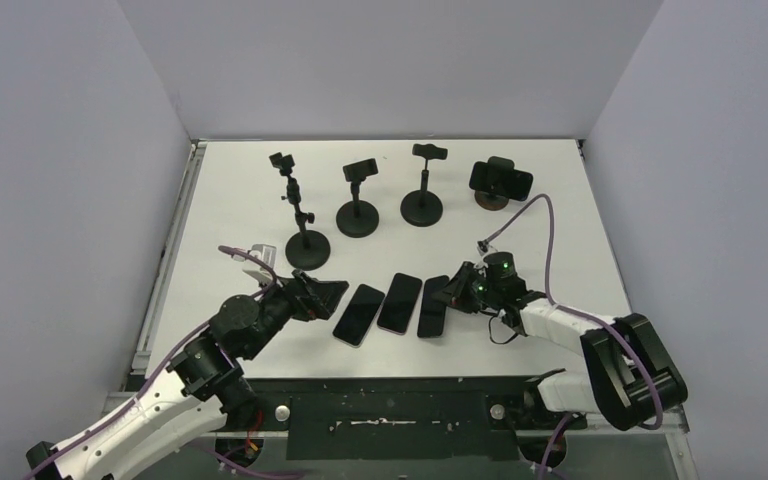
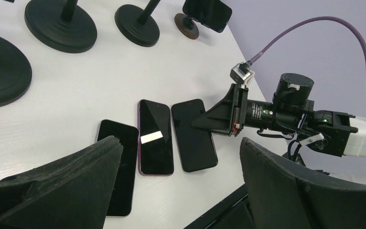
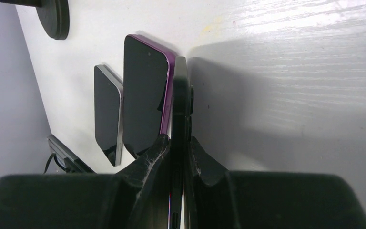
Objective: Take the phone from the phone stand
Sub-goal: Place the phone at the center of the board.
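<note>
A black phone (image 1: 501,178) sits sideways in the clamp of the rightmost phone stand (image 1: 490,201) at the back; the left wrist view shows that phone (image 2: 208,12) on its stand (image 2: 186,26) too. Three more phones lie side by side near the front. My right gripper (image 1: 447,292) is shut on the edge of the rightmost lying phone (image 1: 433,306), seen edge-on between its fingers (image 3: 155,155) in the right wrist view. My left gripper (image 1: 332,296) hangs open by the leftmost lying phone (image 1: 359,314), its fingers (image 2: 76,181) holding nothing.
Three empty stands (image 1: 307,246) (image 1: 358,218) (image 1: 421,208) line the back left. A purple-edged phone (image 2: 155,137) lies in the middle of the row. The right arm's purple cable (image 1: 543,235) loops over the table. Grey walls close in the sides.
</note>
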`<control>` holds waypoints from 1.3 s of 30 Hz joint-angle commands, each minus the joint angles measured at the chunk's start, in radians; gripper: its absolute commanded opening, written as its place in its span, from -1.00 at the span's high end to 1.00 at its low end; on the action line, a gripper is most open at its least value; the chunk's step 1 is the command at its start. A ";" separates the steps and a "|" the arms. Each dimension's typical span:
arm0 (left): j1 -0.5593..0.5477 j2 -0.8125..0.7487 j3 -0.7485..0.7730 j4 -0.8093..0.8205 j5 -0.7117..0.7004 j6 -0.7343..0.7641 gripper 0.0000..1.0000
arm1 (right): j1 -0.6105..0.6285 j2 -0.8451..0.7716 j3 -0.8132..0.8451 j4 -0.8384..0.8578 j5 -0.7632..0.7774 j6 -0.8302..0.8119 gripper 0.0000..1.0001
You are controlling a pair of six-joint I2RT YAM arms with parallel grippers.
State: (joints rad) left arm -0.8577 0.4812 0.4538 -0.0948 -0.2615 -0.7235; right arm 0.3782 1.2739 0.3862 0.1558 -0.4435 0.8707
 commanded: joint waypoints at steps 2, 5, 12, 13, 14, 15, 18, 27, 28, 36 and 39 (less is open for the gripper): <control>-0.003 -0.058 -0.013 -0.023 -0.017 -0.042 -0.83 | -0.008 0.077 0.005 0.156 -0.009 0.016 1.00; -0.003 -0.061 0.003 -0.045 -0.031 -0.032 -0.83 | -0.010 0.118 0.018 0.144 -0.008 0.014 1.00; -0.003 -0.052 0.004 -0.050 -0.032 -0.023 -0.83 | -0.009 0.136 0.003 0.105 0.027 0.012 0.53; -0.003 -0.051 0.002 -0.045 -0.030 -0.024 -0.83 | -0.009 0.137 -0.003 0.103 0.031 0.010 0.47; -0.003 -0.049 -0.001 -0.040 -0.025 -0.025 -0.83 | -0.010 0.138 -0.006 0.105 0.034 0.013 0.44; -0.003 -0.045 -0.003 -0.036 -0.023 -0.025 -0.83 | -0.009 0.139 -0.010 0.108 0.037 0.015 0.43; -0.003 -0.035 -0.005 -0.029 -0.017 -0.028 -0.83 | -0.008 0.154 -0.019 0.135 0.035 0.024 0.44; -0.003 -0.024 0.000 -0.022 -0.016 -0.034 -0.83 | 0.039 0.231 0.011 0.216 0.024 0.050 0.54; -0.003 -0.024 0.000 -0.024 -0.016 -0.034 -0.83 | 0.049 0.243 0.025 0.217 0.027 0.052 0.54; -0.003 -0.021 0.014 -0.048 -0.053 -0.040 -0.85 | 0.059 0.225 0.049 0.148 0.068 0.030 0.13; -0.003 0.006 0.042 -0.103 -0.123 -0.099 -0.95 | 0.053 0.180 0.051 0.097 0.099 0.013 -0.23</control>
State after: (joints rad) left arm -0.8577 0.4618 0.4324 -0.1585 -0.3016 -0.7654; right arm 0.4381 1.4940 0.4362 0.3782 -0.4530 0.9443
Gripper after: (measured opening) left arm 0.964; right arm 0.525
